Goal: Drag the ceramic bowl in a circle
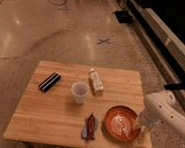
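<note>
We log the gripper (141, 130) at the right rim of the ceramic bowl (120, 123), which sits on the bench (55, 119). We cannot tell whether it is open or closed.

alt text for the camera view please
The robot's gripper sits at the right rim of an orange-red ceramic bowl on a wooden table. A pale cup, small bottle, black object and red packet sit farther left.
</note>
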